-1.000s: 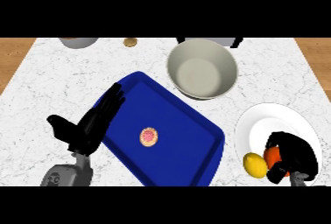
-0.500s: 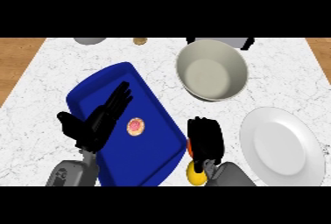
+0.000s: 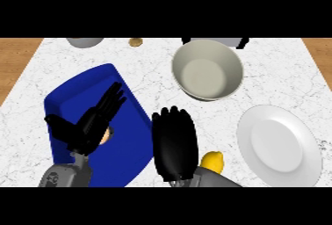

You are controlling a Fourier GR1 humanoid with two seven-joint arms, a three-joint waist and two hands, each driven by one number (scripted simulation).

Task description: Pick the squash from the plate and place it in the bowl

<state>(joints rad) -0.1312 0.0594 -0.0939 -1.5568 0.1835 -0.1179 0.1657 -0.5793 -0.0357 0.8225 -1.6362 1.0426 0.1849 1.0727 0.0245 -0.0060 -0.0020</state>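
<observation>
A single head view looks steeply down on the bench [image 3: 279,66] from above its near edge, facing the far edge. It sits close: both forearms enter at the lower edge, and wood shows past both sides.

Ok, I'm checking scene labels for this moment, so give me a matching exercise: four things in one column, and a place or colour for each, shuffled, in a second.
Things:
1. bowl
2. plate
3. tray
4. squash

Places or colours:
A. yellow, showing beside the right hand, off the plate
B. blue, lying under the left hand
C. white and round, at the right side of the counter
D. beige and deep, at the far middle of the counter

Pairs: 1-D, 2-C, 3-B, 4-A
</observation>
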